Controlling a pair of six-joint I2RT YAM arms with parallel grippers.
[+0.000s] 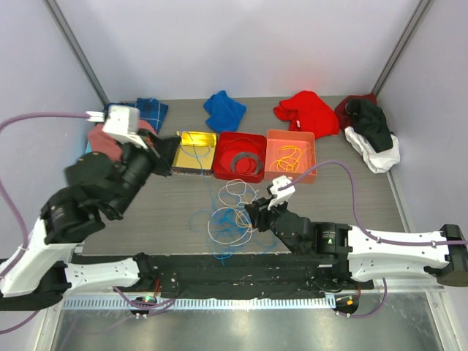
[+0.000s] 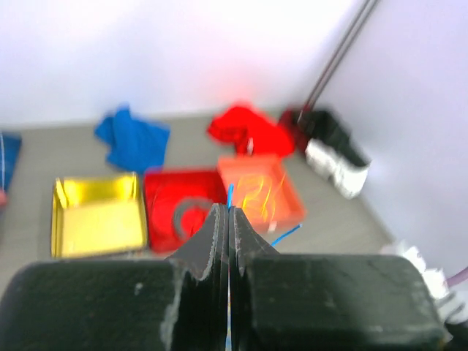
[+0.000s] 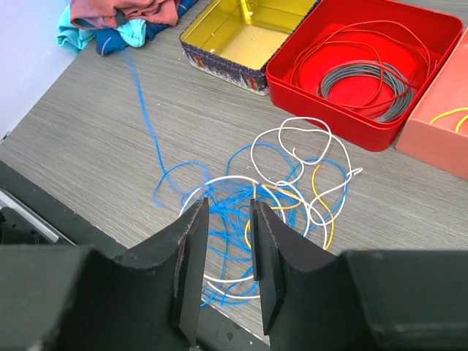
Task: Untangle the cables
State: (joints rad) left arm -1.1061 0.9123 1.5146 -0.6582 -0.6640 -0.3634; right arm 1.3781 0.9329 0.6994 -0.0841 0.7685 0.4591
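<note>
**Left end effector (image 2: 229,213) clenched on a thin blue cable (image 2: 230,194); right end effector (image 3: 224,256) hanging with jaws parted over the tangle of blue, white and yellow cables (image 3: 281,194).**

Along the far side of the grey wood-grain table (image 3: 80,124) stand a yellow metal tin (image 3: 219,55), a red square box (image 3: 322,111) holding a flat grey coil (image 3: 369,77), and an orange box (image 1: 291,133) with loose yellow and orange cables (image 1: 290,156) inside. Behind them lie a crumpled blue cloth (image 1: 224,110) and a red cloth (image 1: 307,111), with a pink-and-teal cloth heap (image 3: 124,18) at the left. The tangle lies on bare table just in front of the red square box, directly under the right end effector's fingertips, with nothing gripped between them. One blue strand runs out of the tangle leftwards, up past the cloth heap.
</note>
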